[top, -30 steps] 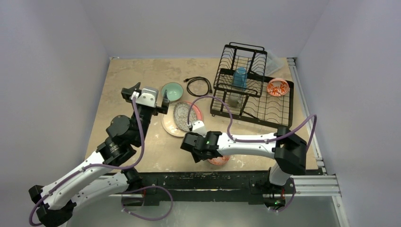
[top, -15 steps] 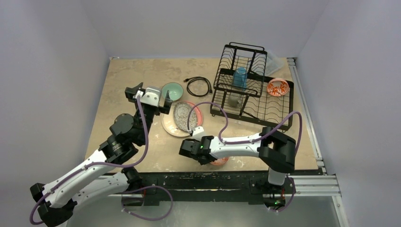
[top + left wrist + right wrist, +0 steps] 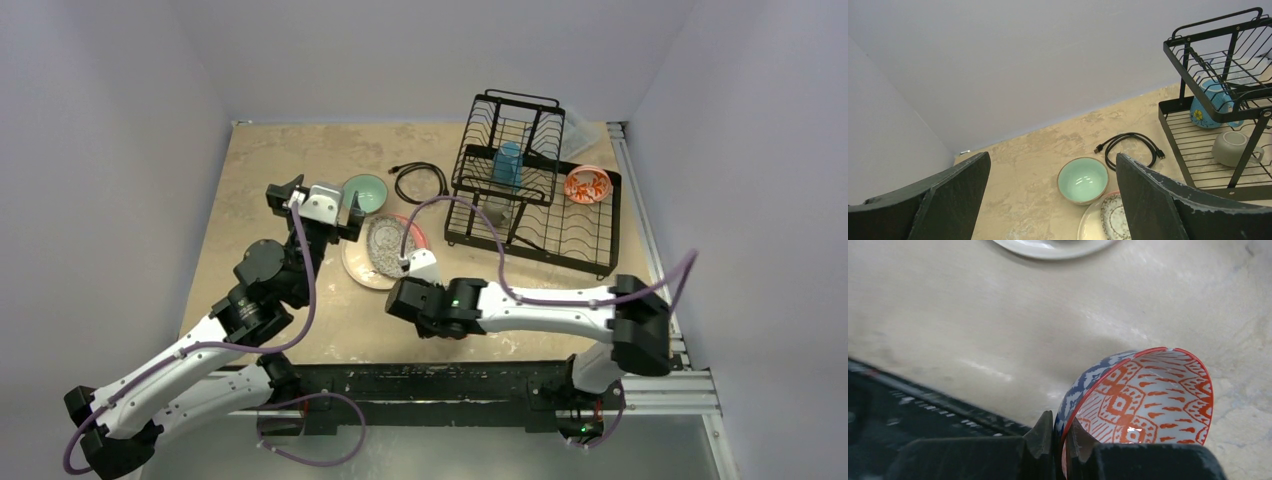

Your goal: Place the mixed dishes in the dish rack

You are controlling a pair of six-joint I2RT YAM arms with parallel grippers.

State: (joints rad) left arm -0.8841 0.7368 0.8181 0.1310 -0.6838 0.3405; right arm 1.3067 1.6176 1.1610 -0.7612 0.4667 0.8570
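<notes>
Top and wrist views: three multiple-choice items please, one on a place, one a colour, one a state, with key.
1. Where is the small grey mug? A. on the table B. on the dish rack's lower tier C. on its upper tier
2. What colour is the plain bowl beside the black cable? A. red B. white C. teal
3. The right gripper is: A. shut on the patterned bowl's rim B. open, empty C. shut, empty
Key: 1 B, it sits under the upper tier; 2 C, pale teal inside; 3 A, the right wrist view shows it pinching the rim.
</notes>
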